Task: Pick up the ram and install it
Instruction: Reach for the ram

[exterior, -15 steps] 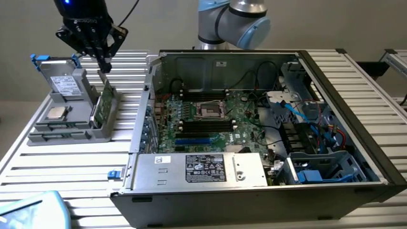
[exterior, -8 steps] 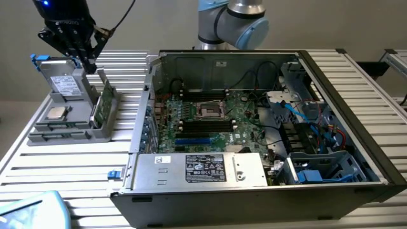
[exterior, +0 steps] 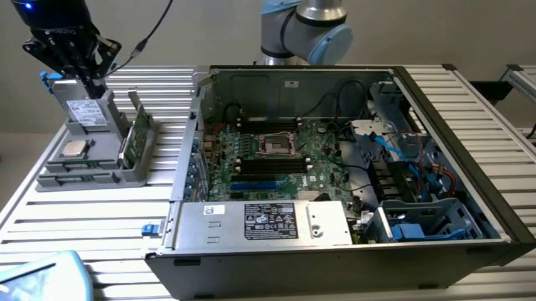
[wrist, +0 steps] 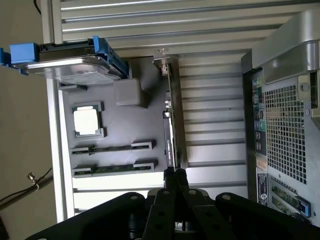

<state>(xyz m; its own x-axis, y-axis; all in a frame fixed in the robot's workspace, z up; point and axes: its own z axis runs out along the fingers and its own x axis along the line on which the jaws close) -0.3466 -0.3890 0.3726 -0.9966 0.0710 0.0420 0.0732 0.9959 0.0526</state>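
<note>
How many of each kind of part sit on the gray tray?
ram: 2
chip: 1
drive: 1
green card: 1
total: 5

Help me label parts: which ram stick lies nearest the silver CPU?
The ram stick right beside the CPU; the second stick lies beyond it, at the gray holder's edge.

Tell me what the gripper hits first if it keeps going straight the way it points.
Most likely the upright green card in the gray holder: the wrist view puts the tips of the gripper at one end of it. Depth is unclear, so it may slip past onto the holder.
</note>
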